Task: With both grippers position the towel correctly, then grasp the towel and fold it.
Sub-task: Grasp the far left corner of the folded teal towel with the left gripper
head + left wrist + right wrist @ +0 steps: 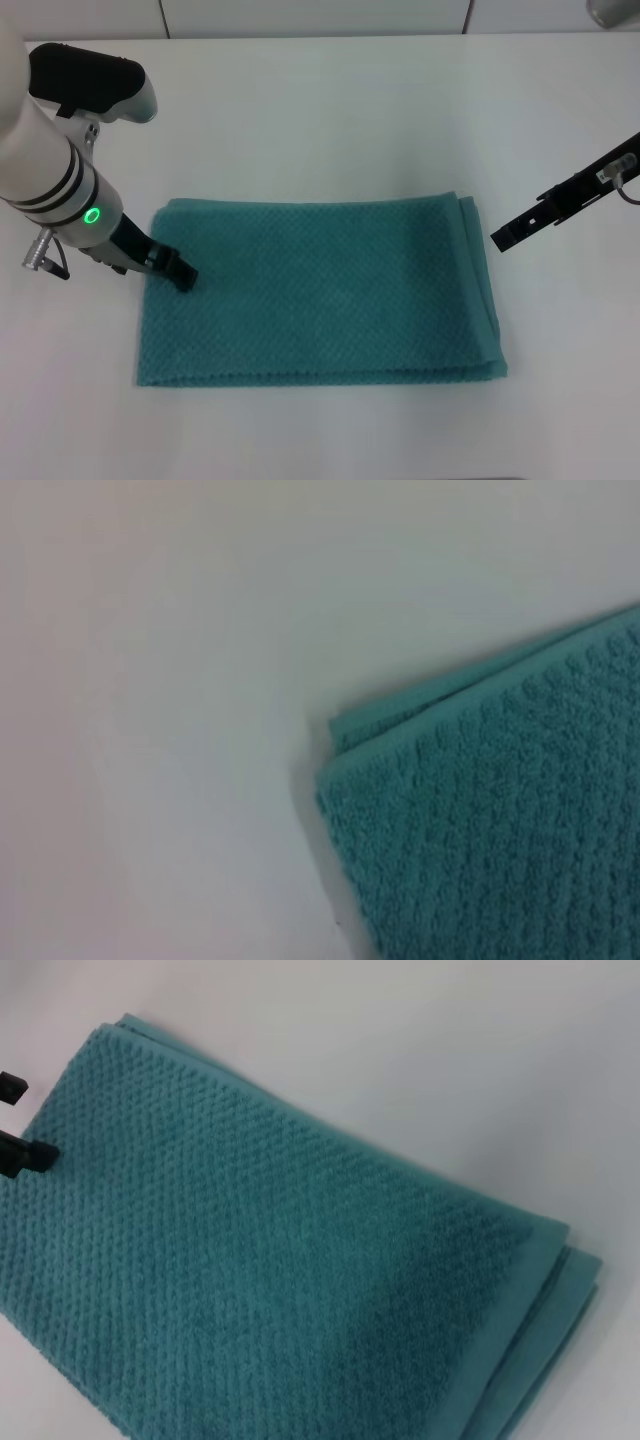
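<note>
The teal waffle-weave towel [320,295] lies flat on the white table, folded, with its layered edges stacked along its right side. My left gripper [180,270] is low at the towel's left edge, near the far-left corner. In the right wrist view its two black fingertips [30,1155] stand apart, one on the cloth and one just off the edge, so it is open. My right gripper [505,238] hovers just off the towel's far-right corner and touches nothing. The left wrist view shows one layered towel corner [500,820].
The white table [320,120] spreads bare on every side of the towel. A wall or panel edge runs along the far end. A grey object [612,10] sits at the far right corner.
</note>
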